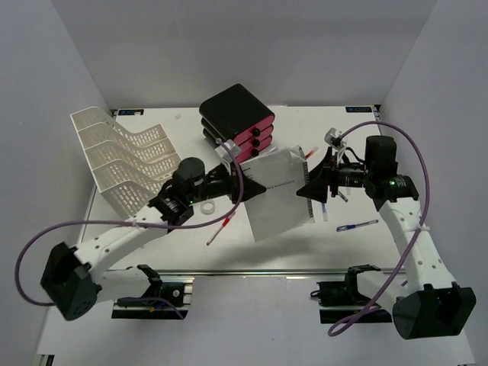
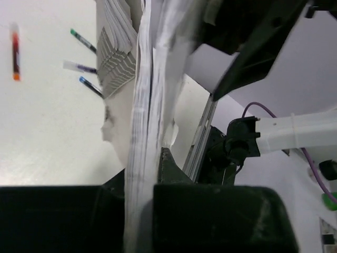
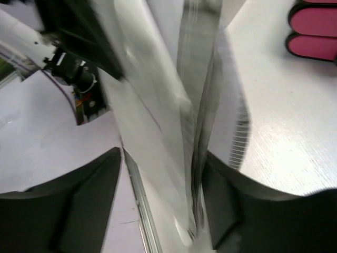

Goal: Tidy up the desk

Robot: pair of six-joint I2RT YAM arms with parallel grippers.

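A stack of white paper sheets (image 1: pixel 278 197) is held on edge above the middle of the white desk (image 1: pixel 293 253). My left gripper (image 1: pixel 242 183) is shut on the stack's left edge; in the left wrist view (image 2: pixel 143 167) the sheets (image 2: pixel 145 105) run up between the pressed fingers. My right gripper (image 1: pixel 313 187) is at the stack's right edge. In the right wrist view (image 3: pixel 163 158) its jaws stand wide apart, and the sheets (image 3: pixel 192 95) lie against the right finger (image 3: pixel 231 200), clear of the left one.
A white mesh paper tray (image 1: pixel 122 160) stands at the back left, a black-and-pink drawer unit (image 1: pixel 236 118) at the back centre. A tape roll (image 1: pixel 206 207) and a red pen (image 1: pixel 219 229) lie under the left arm. A blue pen (image 1: pixel 357 226) lies at the right. Several pens (image 2: pixel 84 41) lie beyond the paper.
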